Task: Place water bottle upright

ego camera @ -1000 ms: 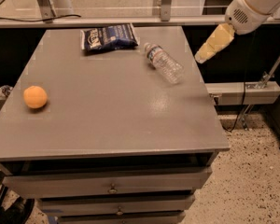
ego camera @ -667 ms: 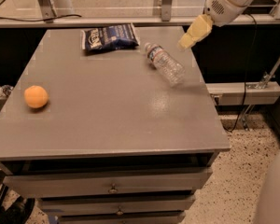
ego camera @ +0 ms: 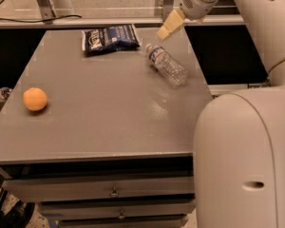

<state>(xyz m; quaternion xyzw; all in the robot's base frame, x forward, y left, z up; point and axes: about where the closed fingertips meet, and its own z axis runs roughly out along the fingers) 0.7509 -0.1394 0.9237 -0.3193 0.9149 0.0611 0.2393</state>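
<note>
Camera view puts the gripper [ego camera: 170, 25] over the far right part of the table [ego camera: 109, 122], hanging in the air just beyond the cap end of the bottle [ego camera: 166, 64]. It touches nothing and carries nothing. I cannot tell from here whether it is open or closed; it reads as one pale wedge pointing down and to the left.

That is the change: a second ago the gripper was out past the table's right edge, and it has since swung left and toward the far side, so it now sits near the bottle's neck. The arm [ego camera: 242, 165] has come round with it, and its big white housing now fills the lower right of my view.

The bottle has not moved. It lies on its side, cap toward the far left and base toward the near right, close to the table's right edge. So I judge the task is in its approach stage: no grasp yet, and the bottle is not upright.

The bag [ego camera: 109, 38] lies flat just left of the cap, close enough that I would watch it during a descent. The orange [ego camera: 35, 99] sits well apart, near the left edge, also unmoved. Drawers [ego camera: 114, 191] show below the tabletop.
</note>
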